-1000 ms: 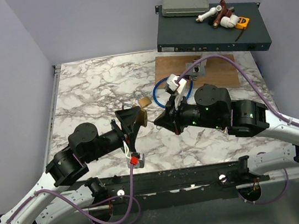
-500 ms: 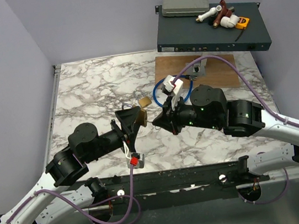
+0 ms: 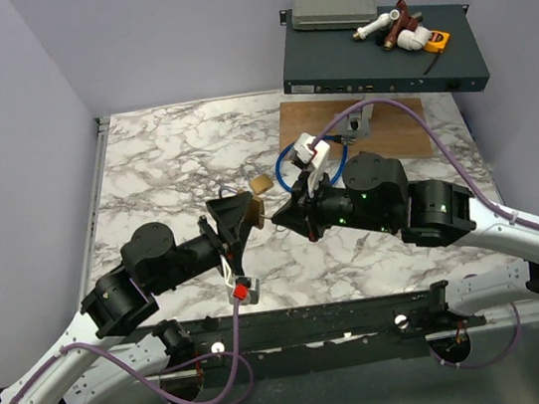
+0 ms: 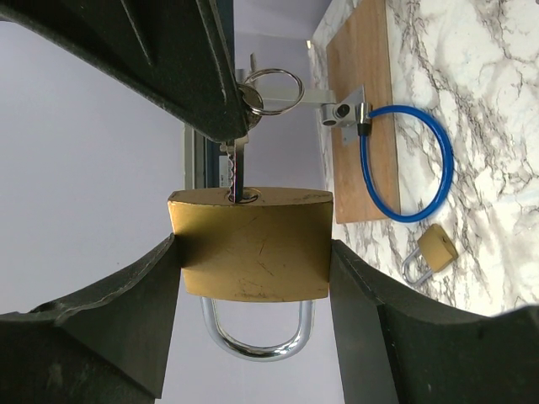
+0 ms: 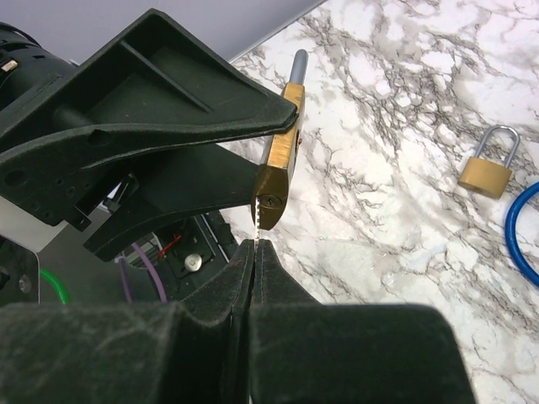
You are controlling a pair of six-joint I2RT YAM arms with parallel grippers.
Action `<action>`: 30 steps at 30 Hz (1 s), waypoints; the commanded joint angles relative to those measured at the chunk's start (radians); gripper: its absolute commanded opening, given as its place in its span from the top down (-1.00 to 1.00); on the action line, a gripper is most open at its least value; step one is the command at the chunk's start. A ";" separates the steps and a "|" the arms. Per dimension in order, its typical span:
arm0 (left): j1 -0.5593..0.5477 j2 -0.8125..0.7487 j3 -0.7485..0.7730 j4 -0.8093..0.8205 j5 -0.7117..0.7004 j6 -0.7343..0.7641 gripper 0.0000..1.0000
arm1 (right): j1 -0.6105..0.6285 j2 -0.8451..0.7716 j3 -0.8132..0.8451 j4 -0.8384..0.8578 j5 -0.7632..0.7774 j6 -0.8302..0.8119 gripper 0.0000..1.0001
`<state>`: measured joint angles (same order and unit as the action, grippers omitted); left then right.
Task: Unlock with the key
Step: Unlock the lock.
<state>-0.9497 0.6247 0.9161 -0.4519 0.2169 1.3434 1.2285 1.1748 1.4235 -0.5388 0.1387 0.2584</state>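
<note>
While two brass padlocks are in view, only one is off the table (image 3: 171,145): the held padlock (image 4: 250,244) is clamped by its two narrow sides between the fingers of the left end effector (image 3: 238,213), near the blue cable loop (image 4: 448,156) on its near-left side. The second padlock (image 5: 486,174) lies flat on the marble just beside the loop's left edge, shackle pointing away from it. There is one key (image 4: 237,172), a slim silvery one with a single split ring (image 4: 271,90) through its head; its blade tip is in the keyhole on the held padlock's bottom face, and its head is pinched in the right end effector (image 5: 253,246), whose fingers are pressed together on it. One wooden board (image 4: 358,67) lies under the far side of the loop. The left arm reaches from the near-left corner toward the loop, elbow low and wrist lifted, holding the lock with its shackle away from its own camera and its keyhole face toward the other arm. The right arm comes in from the near-right, folded at the elbow, its forearm running leftward past the near side of the loop to meet the lock head-on.
</note>
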 commanded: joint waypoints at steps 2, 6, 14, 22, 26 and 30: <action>-0.004 -0.028 0.038 0.101 -0.003 0.041 1.00 | -0.004 0.020 0.011 0.025 0.015 0.008 0.99; -0.003 -0.033 0.033 0.102 -0.004 0.044 1.00 | -0.004 0.019 0.011 0.015 0.026 0.008 0.99; -0.003 -0.037 0.030 0.101 -0.001 0.052 1.00 | -0.004 0.011 0.022 0.004 0.045 0.009 0.99; 0.000 -0.043 0.023 0.103 0.000 0.056 1.00 | -0.003 0.004 0.033 0.002 0.057 0.004 0.99; 0.002 -0.043 0.021 0.103 0.000 0.060 1.00 | -0.004 -0.001 0.042 0.003 0.053 0.003 0.99; 0.002 -0.045 0.018 0.105 -0.001 0.062 1.00 | -0.004 0.006 0.040 0.006 0.048 0.003 0.99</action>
<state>-0.9493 0.6056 0.9161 -0.4545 0.2123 1.3731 1.2285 1.1839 1.4319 -0.5400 0.1593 0.2615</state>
